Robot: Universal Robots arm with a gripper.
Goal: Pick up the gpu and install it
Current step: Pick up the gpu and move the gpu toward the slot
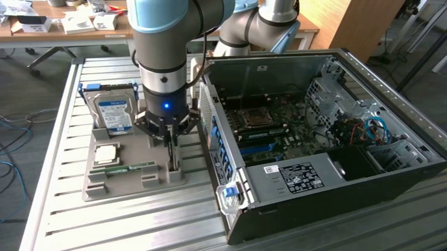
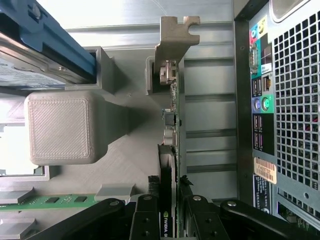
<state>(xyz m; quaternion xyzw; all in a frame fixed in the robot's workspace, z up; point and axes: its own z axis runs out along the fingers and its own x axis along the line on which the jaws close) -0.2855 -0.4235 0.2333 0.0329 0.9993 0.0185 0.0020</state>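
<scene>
The gpu (image 1: 172, 158) (image 2: 173, 102) stands on edge in its slot of the grey holder (image 1: 129, 187), beside the open computer case (image 1: 300, 178) on the desk (image 1: 140, 225). The gripper (image 1: 171, 137) (image 2: 168, 187) is clamped on its upper edge.

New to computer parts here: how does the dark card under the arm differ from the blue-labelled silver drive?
The gpu is a thin dark card; the hard drive is a thicker silver box. The gpu sits between the fingers of the tool; the hard drive stands free. Both stand upright in the grey holder.
</scene>
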